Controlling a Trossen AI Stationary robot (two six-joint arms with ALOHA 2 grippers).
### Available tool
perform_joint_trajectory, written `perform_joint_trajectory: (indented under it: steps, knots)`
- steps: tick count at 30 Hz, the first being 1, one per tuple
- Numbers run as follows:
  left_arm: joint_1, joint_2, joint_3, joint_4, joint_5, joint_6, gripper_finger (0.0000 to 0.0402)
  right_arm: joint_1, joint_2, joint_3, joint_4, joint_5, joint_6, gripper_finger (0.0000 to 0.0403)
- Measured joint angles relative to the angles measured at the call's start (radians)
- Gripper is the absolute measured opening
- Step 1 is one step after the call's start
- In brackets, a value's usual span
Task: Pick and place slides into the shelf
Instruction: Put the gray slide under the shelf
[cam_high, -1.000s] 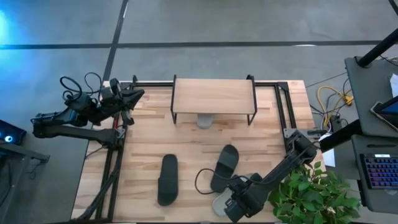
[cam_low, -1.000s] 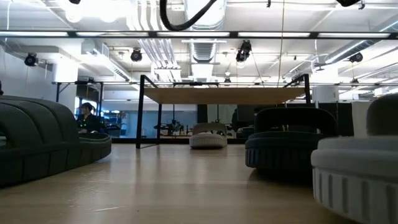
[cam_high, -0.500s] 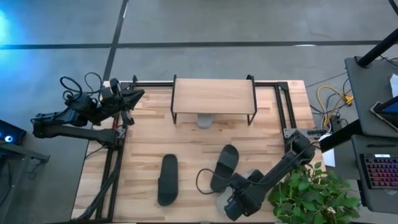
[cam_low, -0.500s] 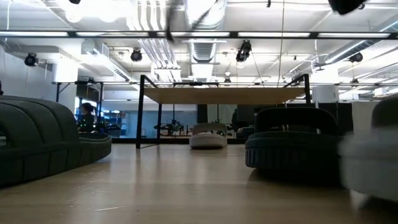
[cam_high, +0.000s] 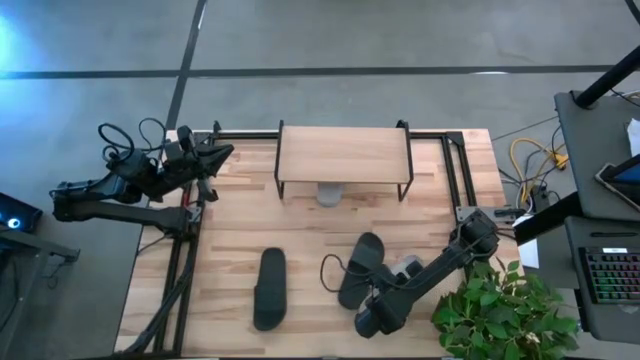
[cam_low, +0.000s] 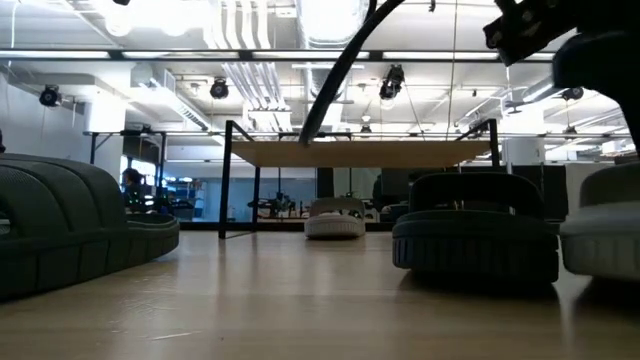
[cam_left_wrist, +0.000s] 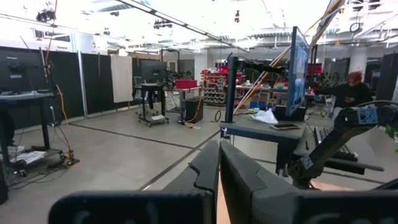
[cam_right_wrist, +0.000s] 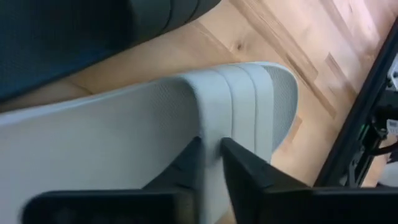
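The shelf (cam_high: 345, 155) stands at the table's far middle. One light grey slide (cam_high: 330, 194) lies on its sole under it. Two black slides lie on the table, one near the left (cam_high: 268, 288) and one near the middle (cam_high: 362, 268). A second light grey slide (cam_high: 405, 268) sits just right of the middle black one. My right gripper (cam_right_wrist: 211, 158) is shut on it, under the arm that reaches in from the right. My left gripper (cam_left_wrist: 217, 165) is shut on nothing at the far left corner (cam_high: 215, 155). My right gripper pinches the light grey slide's ribbed strap (cam_right_wrist: 211, 134) between its two fingers, slanting down toward the table's far right. A narrow band of the strap shows between the fingertips. Whether the sole (cam_low: 600, 270) is clear of the table I cannot tell.
Black frame rails (cam_high: 455, 180) run along the table's right and left sides. A leafy plant (cam_high: 500, 305) stands at the near right corner. A desk with a keyboard (cam_high: 610, 275) is off the table's right edge. Bare wood lies between the shelf and the black slides.
My right gripper has gone from the near edge toward the far edge. The light grey slide has moved with it, from beside the near edge to a place right of the middle black slide.
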Motion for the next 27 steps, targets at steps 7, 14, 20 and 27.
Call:
perform_joint_trajectory:
  steps: [7, 14, 20, 27]
  knots:
    - [0.0, 0.003, 0.0, 0.0, 0.0, -0.001, 0.0, 0.001, -0.01, 0.029, 0.001, 0.017, 0.05, 0.0012]
    - [0.0, 0.005, 0.0, 0.0, 0.0, -0.002, 0.0, -0.002, -0.049, 0.132, 0.001, 0.204, 0.039, 0.0012]
    - [0.0, 0.005, 0.0, 0.0, 0.0, -0.003, 0.0, -0.042, -0.054, 0.257, 0.001, 0.332, -0.11, 0.0012]
    - [0.0, 0.011, 0.0, 0.0, 0.0, -0.003, 0.0, -0.14, -0.054, 0.364, 0.003, 0.531, -0.371, 0.0012]
